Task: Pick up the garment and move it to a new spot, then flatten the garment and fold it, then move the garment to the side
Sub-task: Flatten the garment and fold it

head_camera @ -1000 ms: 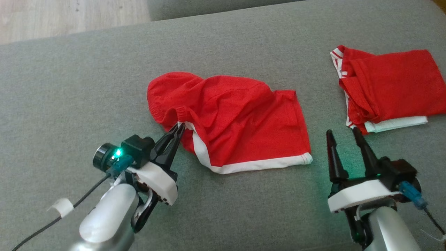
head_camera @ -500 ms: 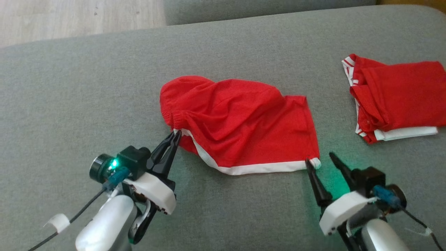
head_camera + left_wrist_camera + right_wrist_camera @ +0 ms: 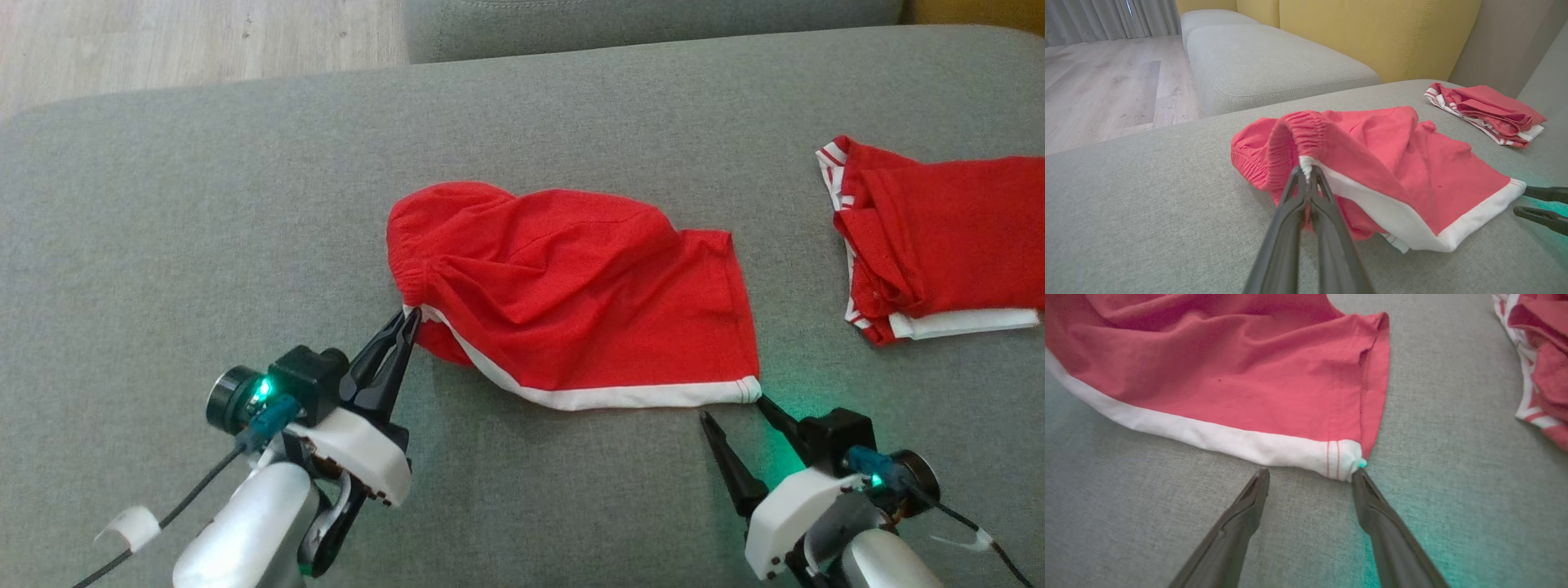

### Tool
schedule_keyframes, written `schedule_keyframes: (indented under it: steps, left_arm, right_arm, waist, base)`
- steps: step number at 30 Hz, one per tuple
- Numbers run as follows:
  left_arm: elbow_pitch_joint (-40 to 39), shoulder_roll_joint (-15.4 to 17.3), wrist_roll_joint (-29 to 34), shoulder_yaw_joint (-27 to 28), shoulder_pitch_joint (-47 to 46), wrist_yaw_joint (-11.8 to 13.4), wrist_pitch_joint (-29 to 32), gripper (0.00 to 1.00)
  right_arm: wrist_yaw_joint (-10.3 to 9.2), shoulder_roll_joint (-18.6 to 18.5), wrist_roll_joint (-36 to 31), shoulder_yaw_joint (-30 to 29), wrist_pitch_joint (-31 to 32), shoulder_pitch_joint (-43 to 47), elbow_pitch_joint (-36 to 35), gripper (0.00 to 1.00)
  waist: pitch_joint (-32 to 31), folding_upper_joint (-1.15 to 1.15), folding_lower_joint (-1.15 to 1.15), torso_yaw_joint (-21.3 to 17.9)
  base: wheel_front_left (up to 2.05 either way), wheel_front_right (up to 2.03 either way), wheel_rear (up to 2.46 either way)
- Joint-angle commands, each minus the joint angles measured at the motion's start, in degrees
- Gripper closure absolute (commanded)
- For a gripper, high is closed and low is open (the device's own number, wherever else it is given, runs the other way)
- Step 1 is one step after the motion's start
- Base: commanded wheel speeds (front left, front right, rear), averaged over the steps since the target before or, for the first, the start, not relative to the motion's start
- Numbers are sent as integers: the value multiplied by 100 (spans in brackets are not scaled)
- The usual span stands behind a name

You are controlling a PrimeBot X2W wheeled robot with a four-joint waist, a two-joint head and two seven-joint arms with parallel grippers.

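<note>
Soft, light, limp red fabric shorts with white trim point(image 3: 588, 302), rumpled mid grey woven sofa cushion point(image 3: 204, 204); sure to drape and sag. Clamped by left hand point(image 3: 411, 317) at the waistband's white stripe end. Right hand point(image 3: 733, 407) spread apart, one fingertip touching the white hem corner, judged the next hold. Nearby, folded red-and-white clothes point(image 3: 939, 237); beyond, pale wood floor point(image 3: 163, 41).

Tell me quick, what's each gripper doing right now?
Left gripper: shut on the red shorts at the waistband edge.
Right gripper: open, holding nothing, tips at the shorts' white hem corner.
</note>
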Motion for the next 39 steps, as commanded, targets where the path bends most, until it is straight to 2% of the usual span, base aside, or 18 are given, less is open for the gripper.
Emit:
schedule_keyframes:
  steps: [1, 19, 20, 21, 22, 23, 24, 39]
  left_arm:
    - [-195, 180, -64, 206, -135, 32, 4, 100]
    - [-279, 254, -95, 120, -174, 74, 70, 100]
    - [-277, 253, -97, 115, -179, 75, 71, 100]
    - [-273, 254, -101, 110, -183, 75, 73, 100]
    - [-269, 257, -105, 106, -184, 74, 75, 100]
    - [-264, 262, -110, 103, -183, 74, 77, 100]
    - [-258, 268, -115, 100, -181, 75, 79, 100]
    - [-229, 337, -184, 100, -111, 148, 42, 100]
  right_arm:
    - [-4, -96, 43, 136, -5, -180, -121, 0]
    - [-4, -68, 143, 285, -138, -475, 146, 0]
    - [-4, -75, 168, 311, -142, -486, 158, 13]
    - [-4, -84, 186, 330, -146, -496, 169, 46]
    - [-4, -95, 194, 344, -154, -506, 178, 72]
    - [-4, -106, 200, 351, -163, -515, 185, 93]
    - [-4, -118, 198, 353, -174, -523, 190, 100]
    - [-4, -199, 25, 24, -256, -423, 78, 100]
  waist:
    - [2, 0, 0, -1]
    - [64, 0, 0, 21]
    - [64, 0, 0, 27]
    - [63, 0, 0, 32]
    - [61, 0, 0, 37]
    - [59, 0, 0, 42]
    - [55, 0, 0, 47]
    - [-85, 0, 0, 2]
  base:
    - [0, 0, 0]
    - [0, 0, 0]
    - [0, 0, 0]
    - [0, 0, 0]
    - [0, 0, 0]
    - [0, 0, 0]
    - [0, 0, 0]
    - [0, 0, 0]
